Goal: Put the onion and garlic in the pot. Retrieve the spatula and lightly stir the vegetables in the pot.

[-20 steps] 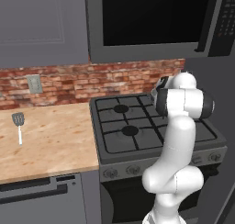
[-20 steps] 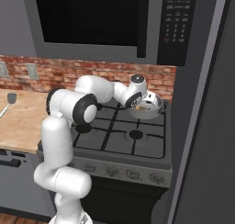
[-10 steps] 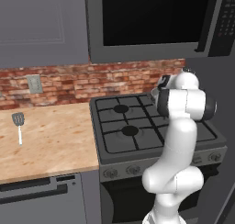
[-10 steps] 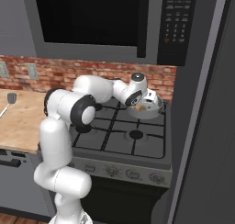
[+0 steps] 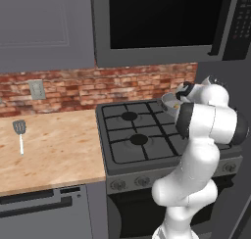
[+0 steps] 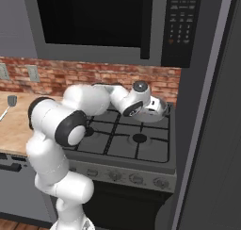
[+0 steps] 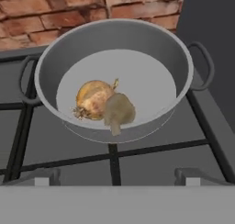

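The grey pot (image 7: 114,26) stands on the back right burner of the stove. In it the golden-brown onion (image 7: 93,98) lies with the smaller grey-brown garlic (image 7: 120,110) touching its right side. My gripper (image 6: 151,106) hovers open just above and in front of the pot (image 6: 161,112), with nothing between its fingers. From the left base view, the hand (image 5: 188,91) sits next to the pot (image 5: 169,101). The spatula (image 5: 20,133) lies flat on the wooden counter far to the left, head toward the wall; the same spatula (image 6: 10,102) appears at the left edge of the right base view.
A black gas stove (image 5: 138,135) with grates holds the pot. The brick backsplash (image 5: 73,91) runs behind, a microwave (image 5: 162,22) hangs overhead, and a tall dark wall (image 6: 212,130) stands close on the pot's right. The wooden counter (image 5: 54,155) stretches left of the stove.
The hand has lifted a little above the pot with its jaws apart. Onion, garlic, pot and spatula have stayed where they were.
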